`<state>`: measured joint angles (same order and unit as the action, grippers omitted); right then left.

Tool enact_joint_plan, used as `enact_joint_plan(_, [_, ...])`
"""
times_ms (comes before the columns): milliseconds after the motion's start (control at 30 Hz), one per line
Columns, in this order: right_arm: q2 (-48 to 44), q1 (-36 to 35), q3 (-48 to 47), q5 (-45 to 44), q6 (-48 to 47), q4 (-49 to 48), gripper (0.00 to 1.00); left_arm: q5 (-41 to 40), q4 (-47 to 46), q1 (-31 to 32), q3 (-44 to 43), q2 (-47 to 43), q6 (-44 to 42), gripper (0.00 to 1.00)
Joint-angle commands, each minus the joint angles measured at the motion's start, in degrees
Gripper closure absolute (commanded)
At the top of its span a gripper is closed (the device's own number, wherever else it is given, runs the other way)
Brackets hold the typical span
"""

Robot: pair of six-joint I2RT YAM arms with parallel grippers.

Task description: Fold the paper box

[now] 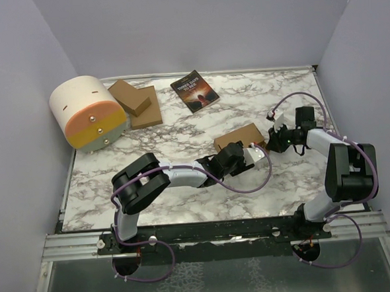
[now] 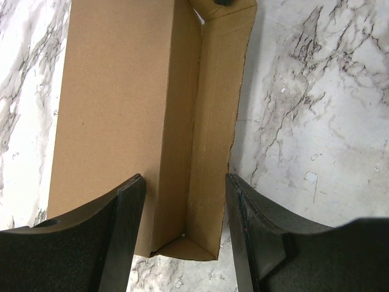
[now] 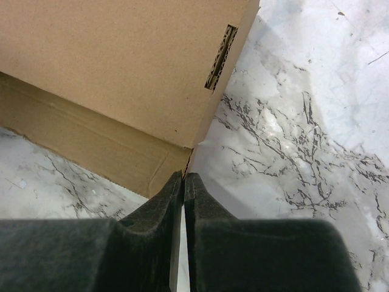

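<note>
Jaws on the left arm [image 1: 183, 176] stood apart over the near end of the paper box [image 2: 115, 103], one finger [image 2: 121, 231] above its flat panel and the other finger [image 2: 255, 231] just outside the raised side flap, while the right arm's [image 1: 327, 143] jaws were pressed together, tips touching the box's corner at its 3 o'clock end. The box lay on the marbled surface [image 1: 181, 130] about 3 o'clock from its middle. Farther out lay a dark book [image 1: 195, 91] toward 12 o'clock, stacked brown cardboard [image 1: 139, 104] toward 10 o'clock and a cream-and-orange drum [image 1: 87, 113] at 9 o'clock.
</note>
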<state>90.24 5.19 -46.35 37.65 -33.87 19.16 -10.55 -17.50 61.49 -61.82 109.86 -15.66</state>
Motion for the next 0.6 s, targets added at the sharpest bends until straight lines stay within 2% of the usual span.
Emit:
enact_joint_plan(0, [-0.9, -0.5, 0.6, -1.1, 1.6, -0.3, 0.94, 2.4, 8.2, -0.8, 1.1, 3.7, 2.6, 0.44])
enact_joint_plan(567, [-2.2, -0.6, -1.7, 0.2, 2.2, -1.2, 0.96, 3.2, 8.9, -0.8, 0.7, 3.9, 2.2, 0.44])
